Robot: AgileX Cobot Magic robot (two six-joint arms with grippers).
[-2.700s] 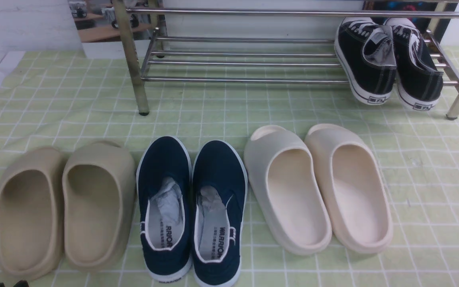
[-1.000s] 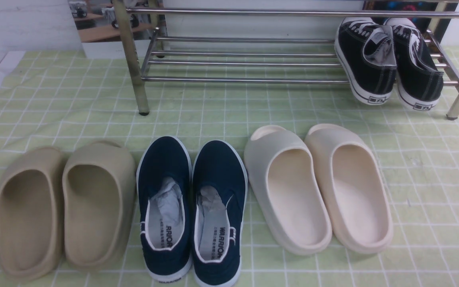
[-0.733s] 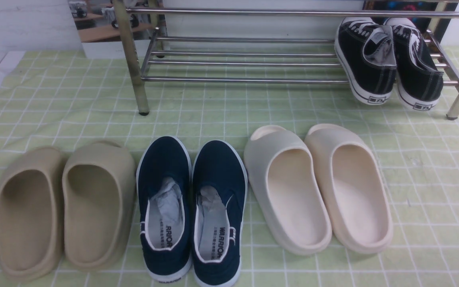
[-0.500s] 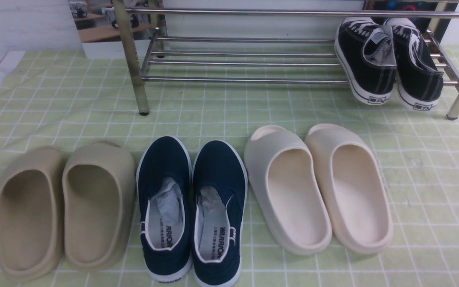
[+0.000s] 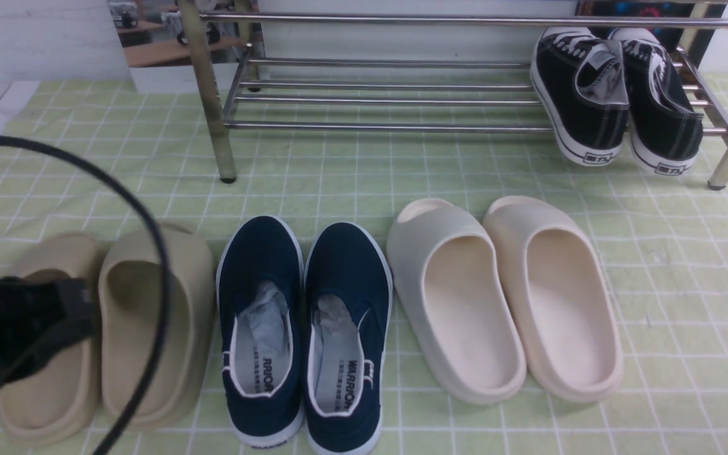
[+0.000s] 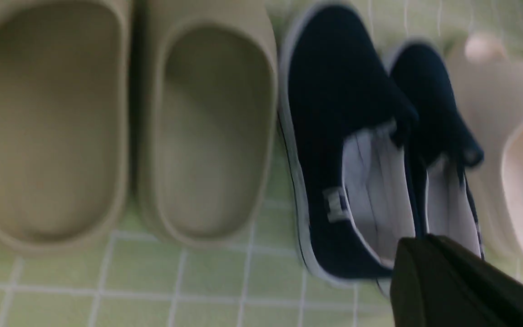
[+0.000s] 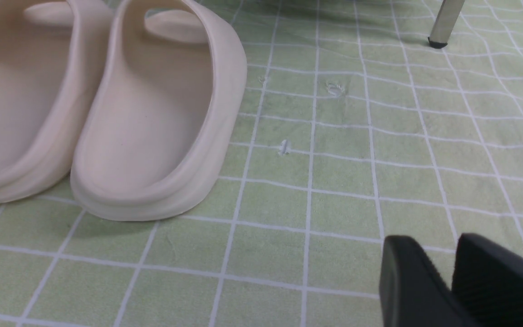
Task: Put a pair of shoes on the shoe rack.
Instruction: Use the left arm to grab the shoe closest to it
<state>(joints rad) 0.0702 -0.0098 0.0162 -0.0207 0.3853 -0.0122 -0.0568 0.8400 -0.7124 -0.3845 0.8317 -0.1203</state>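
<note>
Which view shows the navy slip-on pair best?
The front view: both navy slip-ons are sharp, side by side. The left wrist view shows them blurred, partly behind the left gripper. The right wrist view misses them.

The right claw (image 7: 453,247) shows as two black fingers (image 7: 409,272) in one corner, tips slightly apart, nothing between them, over bare cloth. The green checked cloth (image 7: 334,190) carries white grid lines and a few small white marks. Two cream foam slides (image 7: 152,136) lie side by side, touching, heels toward the camera. One metal rack leg (image 7: 443,22) with a black foot stands well apart from the slides.
</note>
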